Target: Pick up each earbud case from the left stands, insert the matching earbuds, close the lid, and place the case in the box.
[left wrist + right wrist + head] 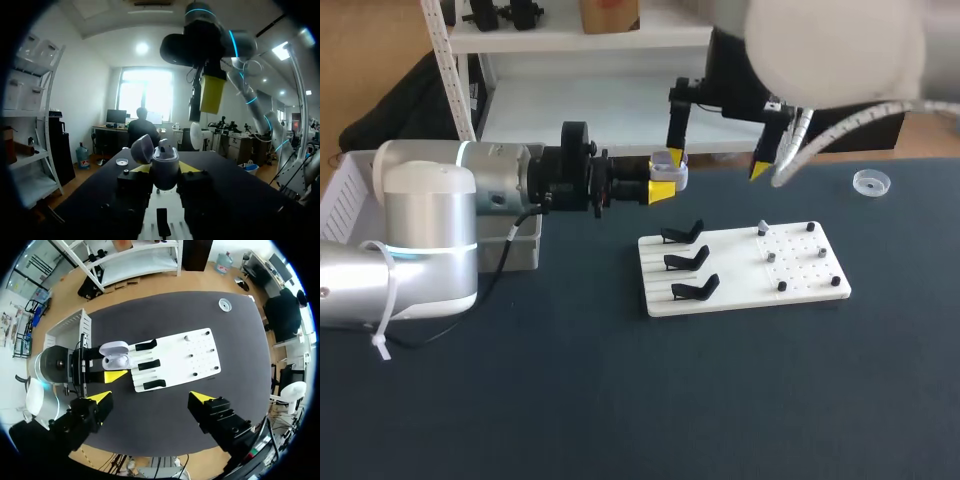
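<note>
My left gripper [662, 186] is shut on a pale grey earbud case [669, 168], held in the air behind the white board [800, 290]. In the left wrist view the earbud case [165, 165] sits between the yellow tips of the left gripper [165, 171]. Its lid [142, 148] is flipped open and an earbud [165, 145] stands in it. My right gripper [716, 164] hangs open just above the case, a little to its right. From the right wrist view, the right gripper [152, 398] looks down on the open earbud case [115, 356]. Three black stands [686, 260] on the board are bare.
Small pegs and a pale earbud [763, 230] occupy the board's right half. A white box [350, 190] stands at the table's far left, under my left arm. A small clear dish [871, 182] lies at the back right.
</note>
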You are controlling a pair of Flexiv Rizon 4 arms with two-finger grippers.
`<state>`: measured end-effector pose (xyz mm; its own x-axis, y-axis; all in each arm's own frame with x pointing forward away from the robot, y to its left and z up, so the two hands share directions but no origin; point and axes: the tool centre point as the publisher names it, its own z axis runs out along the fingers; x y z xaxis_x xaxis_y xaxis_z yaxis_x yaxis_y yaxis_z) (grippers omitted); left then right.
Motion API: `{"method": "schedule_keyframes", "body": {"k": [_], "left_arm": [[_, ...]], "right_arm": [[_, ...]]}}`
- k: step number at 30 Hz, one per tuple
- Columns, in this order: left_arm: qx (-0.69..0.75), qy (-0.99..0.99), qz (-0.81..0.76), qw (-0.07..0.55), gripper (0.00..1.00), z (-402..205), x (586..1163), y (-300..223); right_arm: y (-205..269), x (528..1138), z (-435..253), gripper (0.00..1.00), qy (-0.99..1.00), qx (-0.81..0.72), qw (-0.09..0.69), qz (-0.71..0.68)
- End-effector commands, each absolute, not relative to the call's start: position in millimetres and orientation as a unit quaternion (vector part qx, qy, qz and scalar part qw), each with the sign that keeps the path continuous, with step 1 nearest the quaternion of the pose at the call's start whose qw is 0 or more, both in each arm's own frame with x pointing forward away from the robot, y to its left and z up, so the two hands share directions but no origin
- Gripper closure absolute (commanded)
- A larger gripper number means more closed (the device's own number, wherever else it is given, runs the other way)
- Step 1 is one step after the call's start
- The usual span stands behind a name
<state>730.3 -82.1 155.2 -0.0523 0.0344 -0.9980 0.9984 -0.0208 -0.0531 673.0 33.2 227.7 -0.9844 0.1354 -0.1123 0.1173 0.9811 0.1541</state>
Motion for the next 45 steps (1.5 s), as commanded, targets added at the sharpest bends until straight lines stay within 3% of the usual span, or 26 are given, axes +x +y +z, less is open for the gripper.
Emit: {"method": "schedule_keyframes", "body": {"k": [1, 14, 22, 38, 45], "left_arm": [[0.499, 0.516, -0.509, 0.474, 1.0, 155, 729, -82], [0.499, 0.516, -0.509, 0.474, 1.0, 155, 729, -82], [0.499, 0.516, -0.509, 0.474, 1.0, 155, 729, -82], [0.499, 0.516, -0.509, 0.474, 1.0, 155, 729, -82], [0.499, 0.516, -0.509, 0.474, 1.0, 155, 729, -82]], "right_arm": [[7, 677, 210, 0.0, 0.989, 0.096, 0.059, 0.093], [-49, 733, 143, 0.0, 0.988, 0.135, 0.068, 0.037], [-55, 745, 98, 0.0, 0.979, 0.137, 0.146, 0.047], [-55, 747, 87, 0.0, 0.977, 0.146, 0.15, 0.031], [-49, 756, 55, 0.0, 0.959, 0.246, 0.143, 0.006]]}}
